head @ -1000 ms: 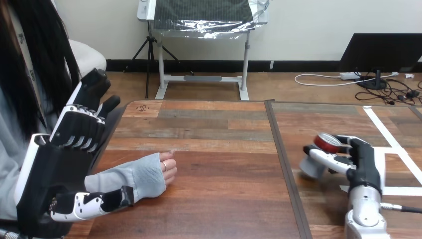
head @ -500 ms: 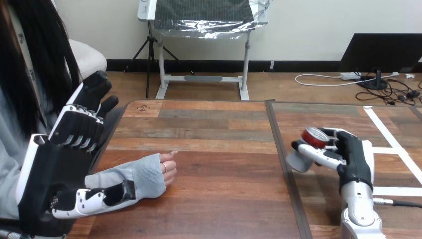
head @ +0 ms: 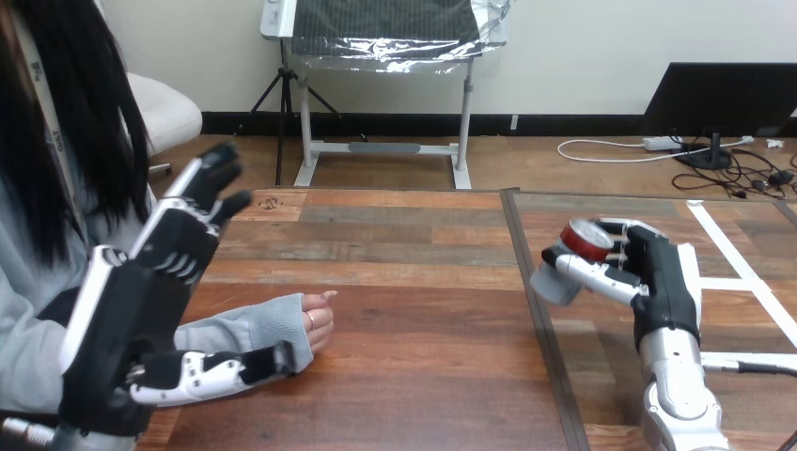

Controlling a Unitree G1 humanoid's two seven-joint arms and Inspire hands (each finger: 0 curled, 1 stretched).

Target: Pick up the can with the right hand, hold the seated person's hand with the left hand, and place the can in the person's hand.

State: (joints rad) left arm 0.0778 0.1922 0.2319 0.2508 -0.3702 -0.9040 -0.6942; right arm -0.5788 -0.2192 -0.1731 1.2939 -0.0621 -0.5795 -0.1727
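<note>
Fingers (head: 205, 178) of the left hand (head: 141, 301) straight and fanned upward, wide open, closed round nothing. Palm left of the person's hand (head: 318, 315) and raised above its grey sleeve (head: 254, 331). Thumb (head: 216, 368) stretched along the sleeve's near side, tip just short of the cuff. Contact between thumb and sleeve: impossible to tell. Person's hand itself resting on the table (head: 423, 376), loosely curled, not yet opened to receive anything.

Well to the right of the person's hand: can (head: 554, 280), tipped over, red-rimmed top uppermost, grey body slanting down toward the person's hand, seemingly clear of the table. Right hand (head: 663, 272) wrapped round the can's side wall, thumb across its front, fingers curled round its far side, palm behind it on the side away from the person's hand.

Probably light and thin-walled, judging by the sheen. Stiff at the rims, easily dented mid-wall under a hard squeeze. Smooth metal, so likely slippery against hard fingers, more so while tilted. Full or empty: not to be told, so weight only a guess. Best gripped round the middle of the wall with modest pressure, leaving one end free for the handover. Worth righting before release, and letting go only once settled in an opened palm.
</note>
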